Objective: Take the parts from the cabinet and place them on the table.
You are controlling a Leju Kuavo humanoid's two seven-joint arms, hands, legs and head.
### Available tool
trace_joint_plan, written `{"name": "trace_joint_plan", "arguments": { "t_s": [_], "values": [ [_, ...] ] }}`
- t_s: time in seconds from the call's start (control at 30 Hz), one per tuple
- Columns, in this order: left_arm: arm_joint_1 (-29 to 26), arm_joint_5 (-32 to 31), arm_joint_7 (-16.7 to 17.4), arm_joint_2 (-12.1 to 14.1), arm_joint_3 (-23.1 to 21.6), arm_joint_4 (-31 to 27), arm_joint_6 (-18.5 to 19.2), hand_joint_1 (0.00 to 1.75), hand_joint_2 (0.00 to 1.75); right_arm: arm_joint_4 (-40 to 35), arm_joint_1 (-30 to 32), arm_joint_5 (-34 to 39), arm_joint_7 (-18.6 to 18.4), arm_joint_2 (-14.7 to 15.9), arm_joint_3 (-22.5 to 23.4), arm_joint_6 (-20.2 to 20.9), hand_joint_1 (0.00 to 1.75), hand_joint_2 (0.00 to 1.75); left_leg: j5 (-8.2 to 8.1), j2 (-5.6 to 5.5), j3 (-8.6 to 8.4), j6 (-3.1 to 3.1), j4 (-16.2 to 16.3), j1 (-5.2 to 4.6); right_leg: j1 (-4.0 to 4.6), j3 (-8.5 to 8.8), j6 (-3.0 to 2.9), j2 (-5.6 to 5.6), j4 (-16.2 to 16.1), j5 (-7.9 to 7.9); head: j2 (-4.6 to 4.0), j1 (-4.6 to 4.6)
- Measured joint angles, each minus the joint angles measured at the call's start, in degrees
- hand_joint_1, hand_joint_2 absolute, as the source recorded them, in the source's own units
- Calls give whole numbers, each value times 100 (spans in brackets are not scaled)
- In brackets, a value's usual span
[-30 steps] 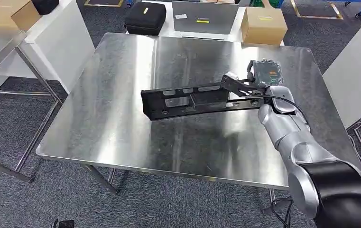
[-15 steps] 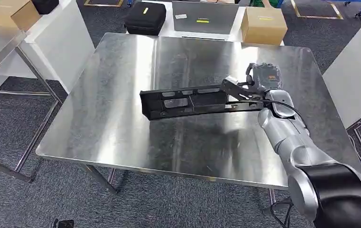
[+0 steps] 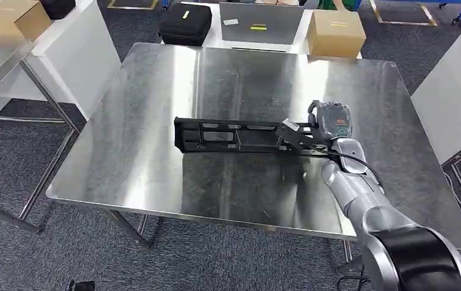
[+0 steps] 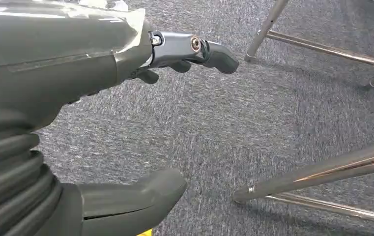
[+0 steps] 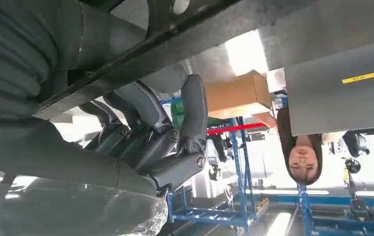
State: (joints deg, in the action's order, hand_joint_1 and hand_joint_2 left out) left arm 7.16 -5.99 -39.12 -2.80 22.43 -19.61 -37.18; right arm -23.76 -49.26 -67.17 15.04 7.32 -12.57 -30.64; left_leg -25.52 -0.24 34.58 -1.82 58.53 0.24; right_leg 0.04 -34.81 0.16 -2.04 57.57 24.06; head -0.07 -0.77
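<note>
Head view: right hand [image 3: 331,121] grips the long black part [image 3: 234,136] by one end; it has come lower and flatter over the steel table [image 3: 155,91], so release looks close.
Left wrist view: left hand [image 4: 126,123] hangs open over carpet, holding nothing.
Right wrist view: fingers [image 5: 150,132] curl around the part's bar.

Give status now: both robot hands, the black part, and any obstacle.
Right robot hand grips long black part, low over steel table. Left robot hand empty, open. No obstacle near.
</note>
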Motion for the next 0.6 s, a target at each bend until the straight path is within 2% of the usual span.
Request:
{"name": "trace_joint_plan", "arguments": {
  "t_s": [0.27,0.33,0.6],
  "values": [
    [-13,22,0,-20,0,0,-52,0,175,-220,306,-61,33,-72,-63,-192,171,175,-20,29,-56,10,-3,1,2,54,-7,-31,-4,-1,0,0],
    [-27,37,0,-22,0,0,-61,0,175,-269,366,-63,24,-83,-90,-197,171,175,-36,41,-75,-11,-4,1,3,69,-12,-42,-5,-4,0,0],
    [-40,48,0,-24,0,0,-68,0,175,-363,478,9,52,-111,-138,-146,171,175,-46,75,-109,5,-5,6,10,94,-20,-71,-6,-9,0,0]
  ]
}}
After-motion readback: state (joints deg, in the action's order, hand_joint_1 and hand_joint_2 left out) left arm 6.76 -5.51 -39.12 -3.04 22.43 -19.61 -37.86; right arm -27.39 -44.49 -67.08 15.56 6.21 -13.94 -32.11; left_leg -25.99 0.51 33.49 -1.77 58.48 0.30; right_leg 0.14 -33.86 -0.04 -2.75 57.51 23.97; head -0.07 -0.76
